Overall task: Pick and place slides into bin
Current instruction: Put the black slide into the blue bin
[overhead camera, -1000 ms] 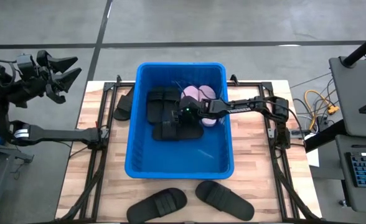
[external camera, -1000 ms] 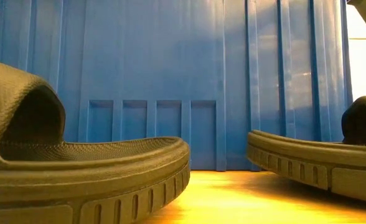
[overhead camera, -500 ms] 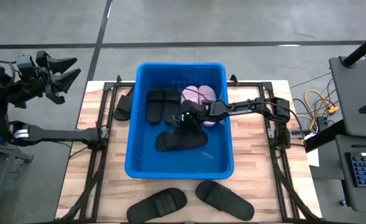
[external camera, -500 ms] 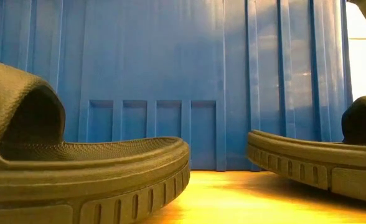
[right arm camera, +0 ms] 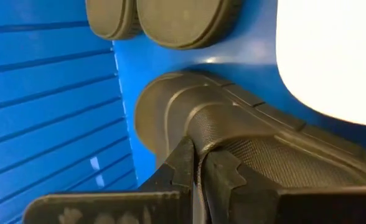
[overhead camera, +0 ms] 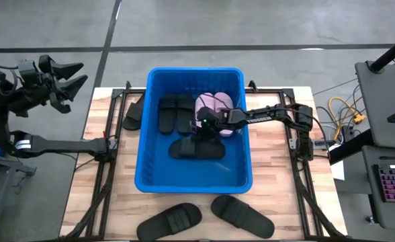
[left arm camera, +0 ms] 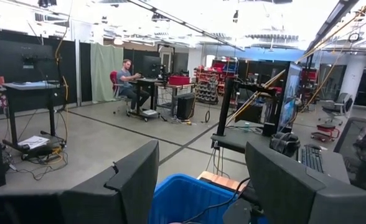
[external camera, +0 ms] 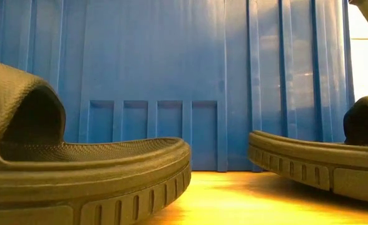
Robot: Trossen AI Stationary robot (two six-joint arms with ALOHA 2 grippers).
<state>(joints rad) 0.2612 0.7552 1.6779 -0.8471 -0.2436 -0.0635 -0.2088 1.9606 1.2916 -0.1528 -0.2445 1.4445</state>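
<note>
Your right gripper [overhead camera: 204, 126] has drawn back toward the pink pair since a second ago, and the black slide [overhead camera: 196, 148] it carried has gone from bunched under the fingers to lying flat across the floor of the blue bin [overhead camera: 241, 176], at frame centre. Its fingers [right arm camera: 184, 163] are pressed together at that slide's strap, pinching its edge. Two more black slides [overhead camera: 176, 113] sit side by side in the bin's upper left, and the pink slides [overhead camera: 214, 105] rest against its upper right wall. Three black slides wait outside: one [overhead camera: 133, 115] left of the bin, two [overhead camera: 206, 216] at lower centre. Your left gripper [overhead camera: 73, 75] hangs spread at far upper left, off the table.
</note>
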